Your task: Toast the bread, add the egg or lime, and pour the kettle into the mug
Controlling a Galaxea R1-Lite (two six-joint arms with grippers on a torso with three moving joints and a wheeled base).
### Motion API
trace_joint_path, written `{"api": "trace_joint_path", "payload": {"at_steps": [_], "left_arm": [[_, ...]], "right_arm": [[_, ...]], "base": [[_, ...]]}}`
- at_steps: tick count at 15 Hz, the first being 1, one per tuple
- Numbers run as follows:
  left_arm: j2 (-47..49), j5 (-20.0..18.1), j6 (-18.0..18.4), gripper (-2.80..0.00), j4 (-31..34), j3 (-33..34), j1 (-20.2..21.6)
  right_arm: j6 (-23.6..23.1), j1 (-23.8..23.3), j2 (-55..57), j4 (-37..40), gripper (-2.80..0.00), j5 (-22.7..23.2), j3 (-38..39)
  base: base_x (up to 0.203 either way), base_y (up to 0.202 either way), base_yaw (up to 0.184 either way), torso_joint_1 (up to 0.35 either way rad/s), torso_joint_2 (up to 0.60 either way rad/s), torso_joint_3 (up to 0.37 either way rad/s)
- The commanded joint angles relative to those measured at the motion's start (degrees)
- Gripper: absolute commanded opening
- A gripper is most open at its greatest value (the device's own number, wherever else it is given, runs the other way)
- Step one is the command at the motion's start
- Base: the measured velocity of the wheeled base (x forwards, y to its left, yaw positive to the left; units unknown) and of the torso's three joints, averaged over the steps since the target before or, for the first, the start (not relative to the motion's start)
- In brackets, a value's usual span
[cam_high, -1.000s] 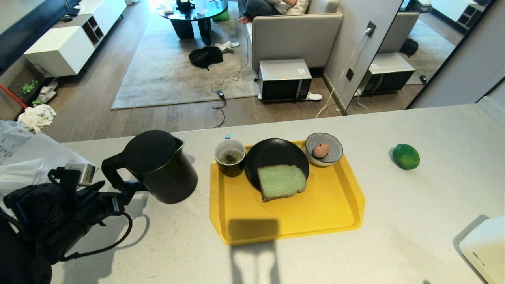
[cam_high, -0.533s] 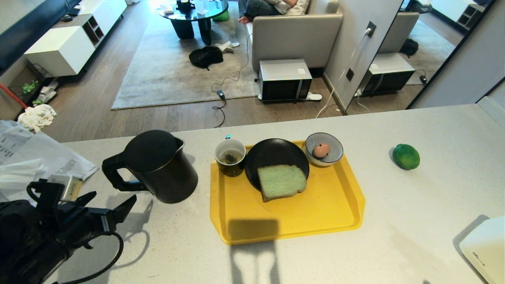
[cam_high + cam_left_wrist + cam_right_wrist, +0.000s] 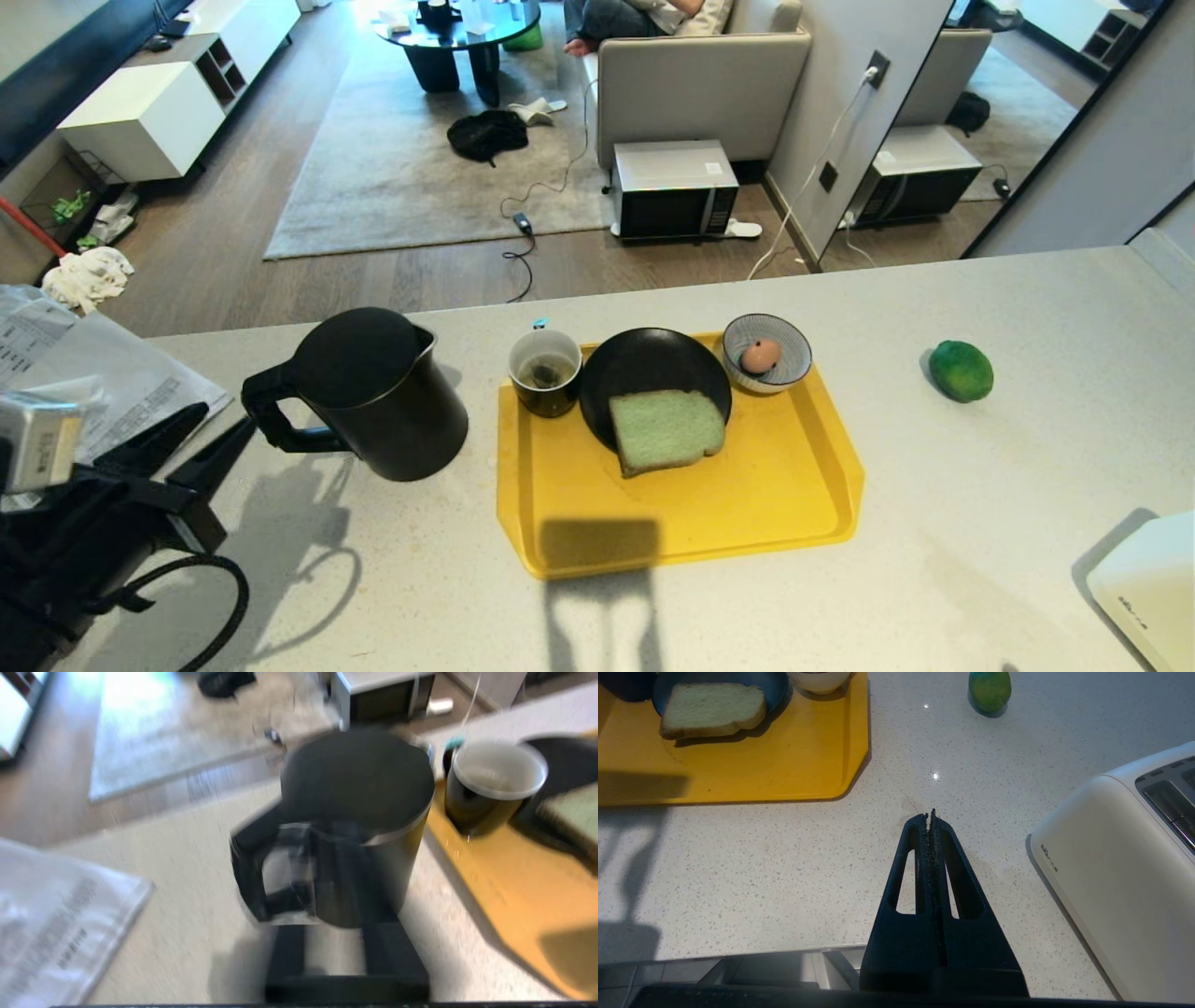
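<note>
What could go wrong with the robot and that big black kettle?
The left gripper sits right beside the kettle handle, so a sideways nudge might bump it over. The mug stands close to the kettle on the yellow tray edge, so a swinging kettle could knock it.

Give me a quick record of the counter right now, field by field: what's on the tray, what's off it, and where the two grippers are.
tray: yellow, holds mug, plate and bowl
mug: far left corner of tray, tea bag inside
bread: on black plate, overhanging its near edge
egg: in striped bowl
kettle: upright on counter, left of tray, lid on
lime: on counter, right of tray
toaster: white, near right corner
left gripper: left of kettle handle, clear of it, holding nothing
right gripper: shut, empty, over bare counter
</note>
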Motion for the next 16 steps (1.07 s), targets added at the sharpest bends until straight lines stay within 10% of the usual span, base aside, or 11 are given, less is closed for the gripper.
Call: {"api": "trace_joint_path", "payload": {"at_steps": [1, 7, 16], "left_arm": [[-7.95, 0.06, 0.67, -2.80, -0.50, -0.17, -0.23], [-25.55, 0.25, 1.39, -2.80, 4.16, -0.23, 0.47], [-62.17, 0.16, 9.56, -2.80, 58.35, -0.60, -0.05]], "right_arm": [[-0.02, 0.01, 0.01, -0.02, -2.80, 0.01, 0.09], [-0.04, 0.01, 0.00, -0.02, -2.80, 0.02, 0.09], [-0.05, 0.01, 0.01, -0.02, -2.80, 0.02, 0.08]], "base": [[0.000, 0.000, 0.000, 0.000, 0.00, 0.000], [0.000, 0.000, 0.000, 0.000, 0.00, 0.000], [0.000, 0.000, 0.000, 0.000, 0.00, 0.000]]}}
